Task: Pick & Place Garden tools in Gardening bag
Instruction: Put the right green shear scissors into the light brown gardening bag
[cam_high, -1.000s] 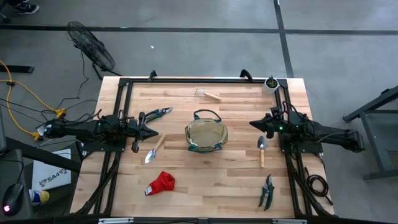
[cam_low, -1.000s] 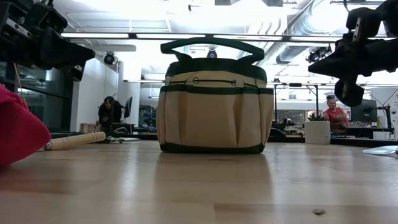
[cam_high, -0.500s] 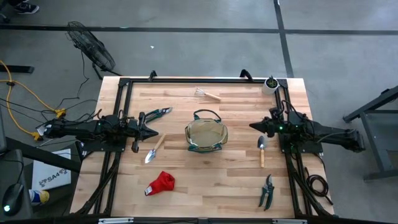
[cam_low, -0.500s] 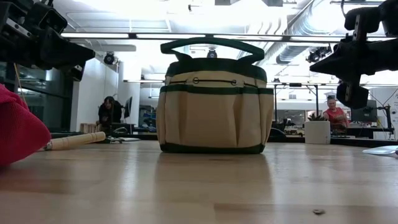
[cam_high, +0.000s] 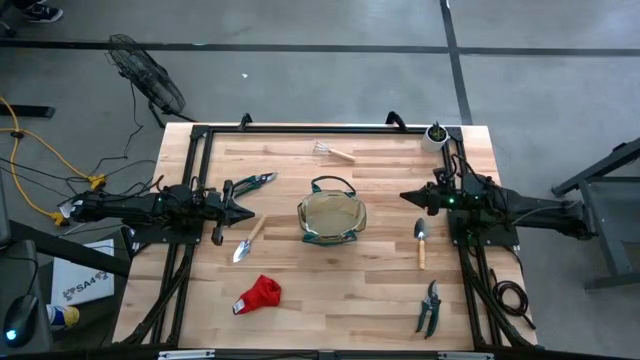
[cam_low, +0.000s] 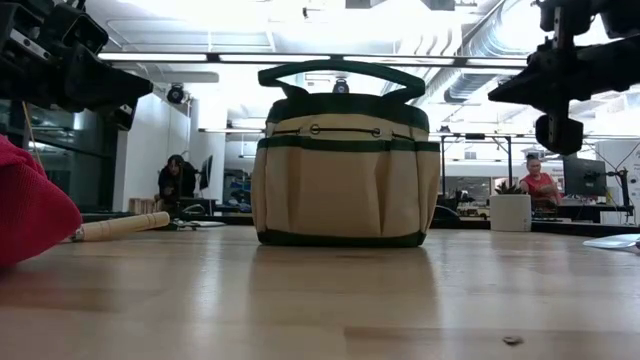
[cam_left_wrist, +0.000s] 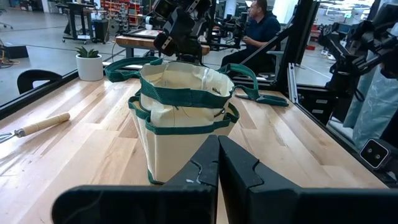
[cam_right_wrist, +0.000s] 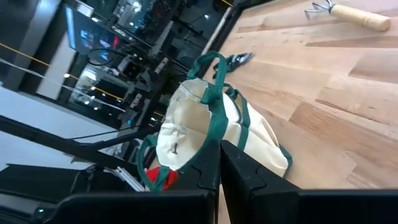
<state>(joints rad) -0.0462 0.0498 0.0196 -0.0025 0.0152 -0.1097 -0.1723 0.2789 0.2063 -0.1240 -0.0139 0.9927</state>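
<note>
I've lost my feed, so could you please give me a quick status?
Left claw and right claw shut, empty, flanking the gardening bag. Tools on table, none bagged. Nothing in the way.

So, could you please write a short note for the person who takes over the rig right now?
Left end effector: shut, empty, left of the bag.
Right end effector: shut, empty, right of the bag.
On the table: pruners, rake, left trowel, right trowel, glove, shears.
Done: no tool has been picked up.
Left: place all six tools in the bag.
</note>
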